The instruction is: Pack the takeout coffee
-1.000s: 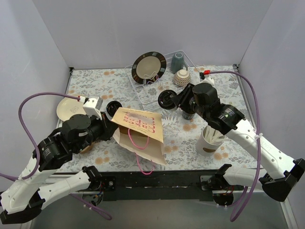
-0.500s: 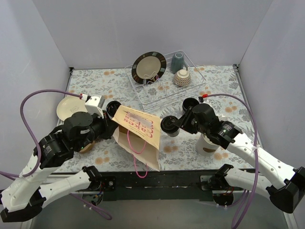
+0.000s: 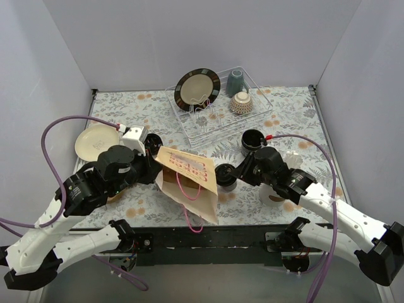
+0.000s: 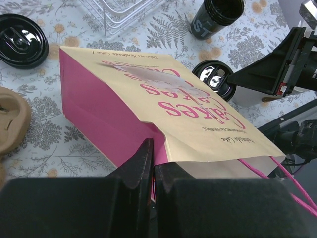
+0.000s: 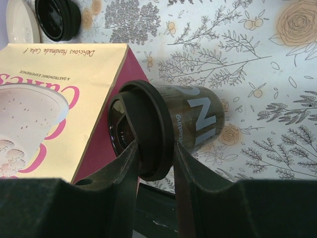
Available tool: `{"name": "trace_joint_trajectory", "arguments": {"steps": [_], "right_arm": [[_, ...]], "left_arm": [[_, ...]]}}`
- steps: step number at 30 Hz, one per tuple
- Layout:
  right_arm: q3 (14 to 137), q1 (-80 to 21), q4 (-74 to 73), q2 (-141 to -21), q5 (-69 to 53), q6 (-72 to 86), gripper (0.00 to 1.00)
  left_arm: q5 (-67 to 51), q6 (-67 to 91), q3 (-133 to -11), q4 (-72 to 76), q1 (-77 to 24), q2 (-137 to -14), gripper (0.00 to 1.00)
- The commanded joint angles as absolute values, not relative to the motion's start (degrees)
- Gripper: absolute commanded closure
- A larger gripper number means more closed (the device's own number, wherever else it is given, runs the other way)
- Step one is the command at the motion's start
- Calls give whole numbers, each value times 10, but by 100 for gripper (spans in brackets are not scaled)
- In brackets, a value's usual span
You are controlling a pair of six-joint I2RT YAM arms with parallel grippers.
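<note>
One lidded cup [image 5: 168,129] pinched in my right hand [image 5: 153,148] beside bag [image 4: 163,99]; left hand [image 4: 152,158] clamps bag; two cups [image 3: 252,140] [image 3: 151,144] unpacked.

L pincer [image 4: 154,157], R pincer [image 5: 154,151]: both clamped.

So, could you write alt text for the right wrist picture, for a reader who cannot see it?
The right gripper holds a lidded black coffee cup by its lid rim, close beside the pink side of a cream paper bag. Below lies a floral tablecloth; a second black lid shows top left.
</note>
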State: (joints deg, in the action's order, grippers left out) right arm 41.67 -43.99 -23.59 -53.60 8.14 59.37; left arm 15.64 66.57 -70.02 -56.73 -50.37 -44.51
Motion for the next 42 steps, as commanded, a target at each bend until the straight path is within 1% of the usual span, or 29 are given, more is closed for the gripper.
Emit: {"name": "trace_joint_trajectory", "arguments": {"steps": [1, 7, 10, 11, 13, 14, 16, 21, 24, 25, 28, 33, 36, 37, 39, 40, 41, 42], "right_arm": [[383, -439, -188, -516, 73, 589, 77], [372, -439, -209, -511, 75, 591, 66], [370, -439, -218, -505, 72, 598, 56], [374, -439, -223, -504, 73, 599, 50], [380, -439, -241, -500, 76, 598, 44], [382, -439, -248, -499, 76, 597, 40], [391, -439, -263, -497, 79, 592, 36], [426, -439, -300, -497, 96, 569, 36], [439, -439, -316, -504, 109, 558, 39], [446, -439, -316, -506, 109, 549, 42], [478, -439, -310, -521, 99, 503, 46], [545, -450, -334, -573, 73, 421, 49], [588, -488, -356, -619, 68, 338, 45], [602, -503, -370, -641, 82, 314, 43], [643, -537, -379, -656, 108, 205, 41], [649, -565, -379, -668, 114, 170, 31], [660, -570, -385, -673, 123, 151, 25], [663, -570, -394, -679, 123, 119, 23]], "left_arm": [[141, 693, -686, -568, -500, -455, 100], [148, 688, -700, -580, -501, -470, 100], [152, 684, -701, -579, -501, -467, 100], [156, 683, -702, -579, -501, -466, 100], [160, 682, -705, -584, -501, -468, 100], [159, 683, -706, -586, -501, -469, 100], [159, 683, -707, -589, -501, -472, 100], [172, 689, -711, -597, -501, -478, 100], [171, 691, -711, -599, -501, -480, 100], [171, 691, -711, -595, -501, -479, 100], [178, 693, -715, -597, -500, -482, 100], [203, 695, -727, -599, -501, -484, 100], [217, 699, -741, -600, -501, -478, 100], [220, 701, -744, -600, -501, -476, 100], [221, 707, -750, -606, -500, -471, 100], [215, 708, -751, -606, -501, -462, 100], [209, 708, -751, -604, -501, -455, 100], [205, 708, -750, -602, -501, -448, 100]]}}
